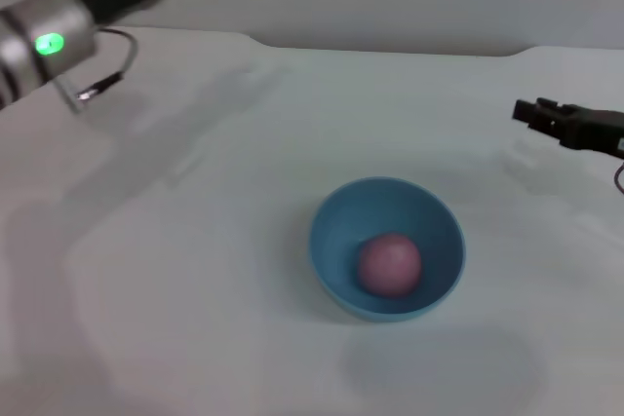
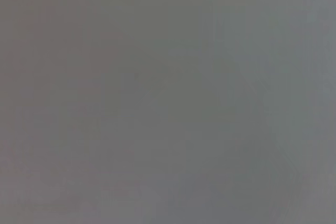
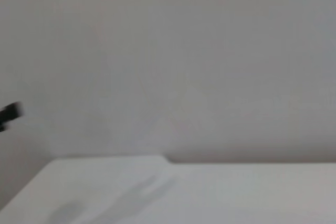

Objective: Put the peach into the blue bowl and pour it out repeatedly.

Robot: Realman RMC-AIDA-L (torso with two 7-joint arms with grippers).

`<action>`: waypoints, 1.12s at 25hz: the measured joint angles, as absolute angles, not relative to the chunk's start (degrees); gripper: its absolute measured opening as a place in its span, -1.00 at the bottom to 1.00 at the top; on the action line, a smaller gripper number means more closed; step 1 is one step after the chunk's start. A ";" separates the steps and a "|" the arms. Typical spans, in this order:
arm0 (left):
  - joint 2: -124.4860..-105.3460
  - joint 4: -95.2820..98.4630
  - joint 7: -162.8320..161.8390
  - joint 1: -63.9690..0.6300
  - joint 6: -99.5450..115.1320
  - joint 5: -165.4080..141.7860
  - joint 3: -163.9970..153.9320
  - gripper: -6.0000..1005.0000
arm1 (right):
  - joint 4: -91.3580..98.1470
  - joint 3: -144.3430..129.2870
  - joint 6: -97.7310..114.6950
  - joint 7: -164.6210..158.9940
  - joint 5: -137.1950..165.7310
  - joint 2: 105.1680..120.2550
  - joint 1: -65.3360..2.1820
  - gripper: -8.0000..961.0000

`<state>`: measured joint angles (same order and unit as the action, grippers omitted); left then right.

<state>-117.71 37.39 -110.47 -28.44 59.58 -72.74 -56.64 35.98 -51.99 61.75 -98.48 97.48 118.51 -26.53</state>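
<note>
Right, head view first: you've got the peach [image 1: 390, 263] sitting inside the blue bowl [image 1: 336, 245], which stands upright on the white tabletop [image 1: 195, 270] near the middle. Right gripper [image 1: 524, 111] hangs above the tabletop, well apart from the bowl on the right; can't tell its finger state. Left arm [image 1: 49, 41] is raised at the far left, its gripper partly out of frame. Left wrist view shows only flat grey. Right wrist view shows the tabletop edge [image 3: 168, 158] against a wall [image 3: 184, 51].

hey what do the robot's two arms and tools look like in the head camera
The left arm has a silver cylindrical joint with a glowing green light, a black link behind it and a thin looping cable. The right tool is black, blocky and angular, with a thin cable at the frame's edge.
</note>
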 joint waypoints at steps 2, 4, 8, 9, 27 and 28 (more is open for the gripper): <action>-117.59 30.83 -104.80 -28.11 65.14 -66.83 -50.83 0.62 | 34.14 -49.93 61.68 -96.57 94.91 118.50 -26.58 -0.10; -117.64 25.03 -100.44 -27.41 70.64 -63.65 -43.61 0.62 | 31.86 -47.85 61.68 -93.90 90.37 118.47 -26.46 -0.10; -118.12 19.00 -94.82 -25.61 75.48 -60.36 -34.90 0.61 | 26.64 -41.84 61.34 -90.65 81.48 118.35 -25.78 -0.10; -118.25 17.43 -92.34 -25.23 76.28 -59.17 -33.45 0.61 | 25.34 -39.97 60.92 -90.51 80.23 118.31 -25.66 -0.10; -118.72 -4.72 -11.73 -28.11 74.81 -53.84 -27.24 0.62 | 2.68 -25.22 63.64 -29.97 53.56 119.39 -26.12 -0.09; -118.73 -5.03 -10.34 -28.05 74.85 -53.89 -27.23 0.62 | 0.14 -25.18 65.95 -21.36 51.01 119.40 -26.77 -0.09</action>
